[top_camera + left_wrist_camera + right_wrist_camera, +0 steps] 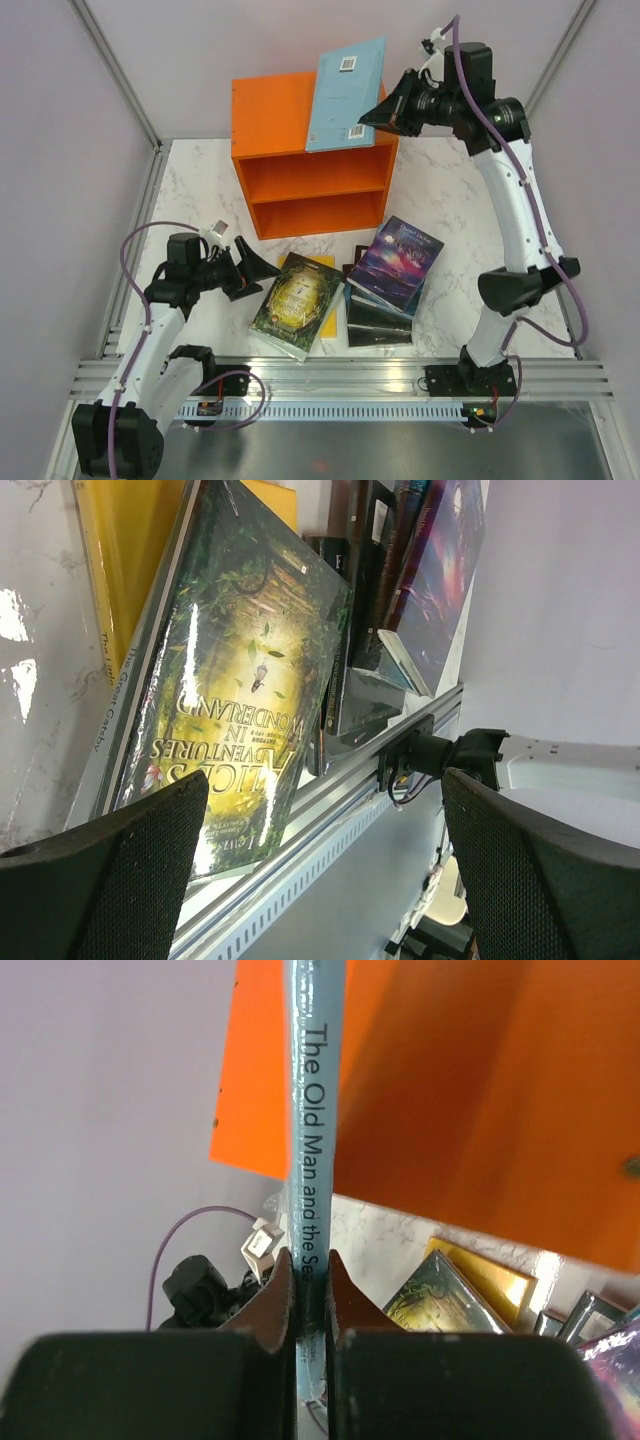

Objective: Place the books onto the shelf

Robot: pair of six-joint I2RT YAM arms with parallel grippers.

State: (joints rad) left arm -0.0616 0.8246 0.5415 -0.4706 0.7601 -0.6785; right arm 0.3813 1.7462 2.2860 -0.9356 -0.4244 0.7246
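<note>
The left claw (264,272) hangs wide open just beside the green-gold book (298,303) on the surface (200,190). The right claw (372,115) is clamped on the spine of the light blue book (345,90), held over the flat top of the orange shelf (270,110). The galaxy book (398,262) tops a stack in front.

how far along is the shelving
Barely started: both compartments of the shelf look empty. In hand: the right gripper is shut on the light blue book, over the shelf's top. To go: the green-gold book, the yellow book under it and the galaxy book on its dark stack lie on the table; the left gripper is open beside them.
</note>
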